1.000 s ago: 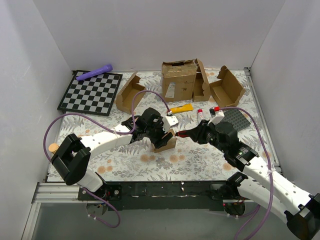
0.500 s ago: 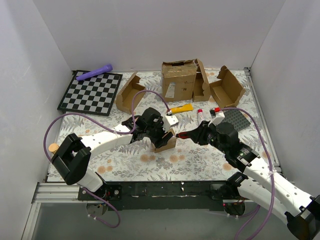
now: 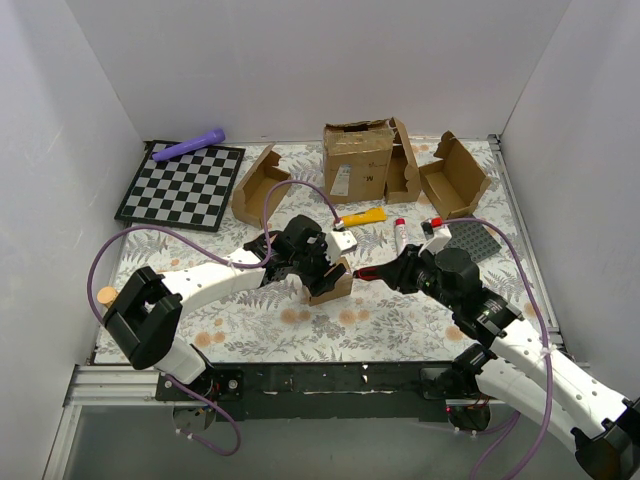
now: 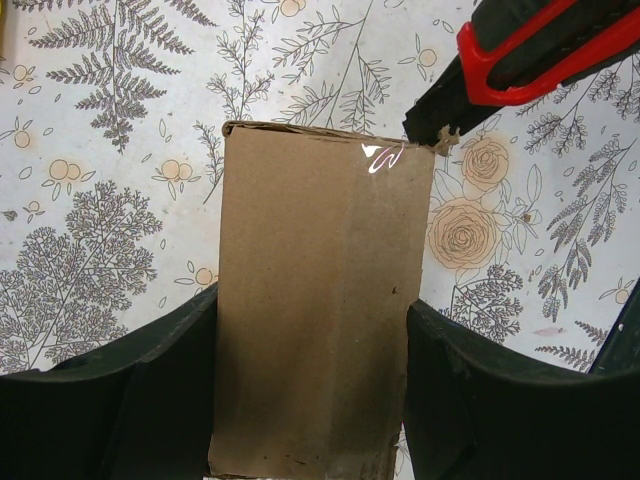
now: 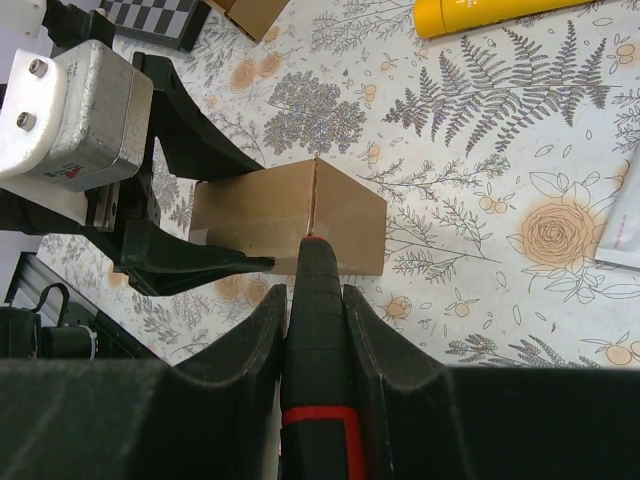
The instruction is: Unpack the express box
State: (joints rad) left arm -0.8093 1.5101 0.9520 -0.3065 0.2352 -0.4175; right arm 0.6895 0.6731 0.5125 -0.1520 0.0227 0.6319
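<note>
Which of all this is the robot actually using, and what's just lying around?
In use: small plain brown cardboard box, held by left gripper; black-and-red cutter in right gripper, tip at the box.
Lying about: chequered board, purple cylinder, large battered carton with white label, yellow tube.

The top view looks down over the table (image 3: 350,325) from behind its near edge. Both close wrist views share the express box (image 4: 315,300).

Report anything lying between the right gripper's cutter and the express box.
Nothing visible does. The cutter held in the right gripper has its tip at a corner edge of the express box, which the left gripper clamps from both sides.
</note>
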